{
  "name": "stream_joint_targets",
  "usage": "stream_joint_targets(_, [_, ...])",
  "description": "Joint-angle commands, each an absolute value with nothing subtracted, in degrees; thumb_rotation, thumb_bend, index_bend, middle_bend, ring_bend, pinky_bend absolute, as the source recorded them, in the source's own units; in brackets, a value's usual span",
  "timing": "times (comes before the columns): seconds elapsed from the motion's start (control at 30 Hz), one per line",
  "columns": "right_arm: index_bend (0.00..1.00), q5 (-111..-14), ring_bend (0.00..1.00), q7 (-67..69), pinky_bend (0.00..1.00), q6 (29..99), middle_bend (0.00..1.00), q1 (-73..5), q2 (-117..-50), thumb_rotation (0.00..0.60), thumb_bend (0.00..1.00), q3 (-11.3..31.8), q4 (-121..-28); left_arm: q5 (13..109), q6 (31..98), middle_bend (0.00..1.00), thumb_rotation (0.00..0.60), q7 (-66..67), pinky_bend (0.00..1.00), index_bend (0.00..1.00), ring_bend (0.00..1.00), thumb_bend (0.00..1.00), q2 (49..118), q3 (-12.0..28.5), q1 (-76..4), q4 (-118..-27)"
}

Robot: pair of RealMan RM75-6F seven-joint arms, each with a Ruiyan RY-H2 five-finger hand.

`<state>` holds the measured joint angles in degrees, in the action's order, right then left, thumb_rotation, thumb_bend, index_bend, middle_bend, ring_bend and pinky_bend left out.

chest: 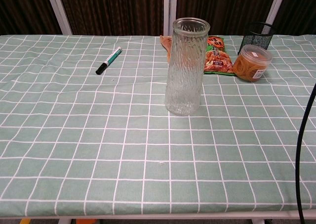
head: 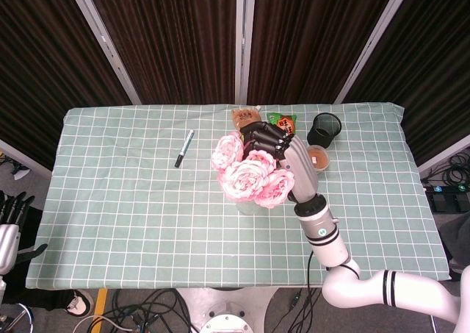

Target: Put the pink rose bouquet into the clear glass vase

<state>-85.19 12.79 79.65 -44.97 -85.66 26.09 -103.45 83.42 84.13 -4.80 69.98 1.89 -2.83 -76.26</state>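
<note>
The pink rose bouquet [head: 248, 171] hangs in the air over the middle of the table, blooms facing the head camera. My right hand [head: 294, 160] grips it from the right, dark fingers [head: 266, 136] wrapped behind the blooms. In the head view the bouquet covers nearly all of the clear glass vase [head: 248, 207]. The chest view shows the vase [chest: 185, 66] upright and empty, with neither the flowers nor the hand in that view. My left hand [head: 10, 214] hangs off the table's left edge, fingers apart, holding nothing.
A marker pen [head: 183, 148] [chest: 108, 60] lies left of the vase. Behind and to the right are snack packets [chest: 217, 56], a black mesh cup [head: 324, 129] [chest: 259, 33] and a tub of rubber bands [head: 317, 157] [chest: 252, 62]. A black cable [chest: 303, 150] hangs at the chest view's right.
</note>
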Motion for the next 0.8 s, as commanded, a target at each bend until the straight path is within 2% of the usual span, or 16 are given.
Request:
stream_joint_targets(0.03, [0.64,-82.81,0.31,15.41,0.41,78.59,0.47,-45.18,-86.24,0.6,0.16,26.19,-105.07,83.51,84.12,0.0,0.6,-5.03,0.05,0.08,0.0,0.01,70.08,1.81,-2.78,-75.98])
stream_joint_targets(0.3, [0.64,-76.2,0.31,23.44,0.41,73.63,0.47,-45.23,-86.01,0.6,0.16,26.88,-105.53,83.37,84.06,0.0,0.6,-5.98,0.04,0.08,0.0,0.01,70.33,1.91,-2.67,-75.15])
stream_joint_targets(0.53, [0.64,-76.64,0.31,30.04,0.41,70.8,0.47,-45.31,-87.02,0.6,0.15,25.23,-98.64,82.98,83.69,0.0,0.6,-6.54,0.04,0.08,0.0,0.01,70.68,1.95,-2.56,-73.77])
stream_joint_targets(0.8, [0.64,-78.66,0.31,38.79,0.41,69.54,0.47,-45.2,-89.87,0.6,0.09,22.94,-90.06,82.64,83.85,0.0,0.6,-6.03,0.04,0.08,0.0,0.01,71.07,1.94,-2.16,-71.89])
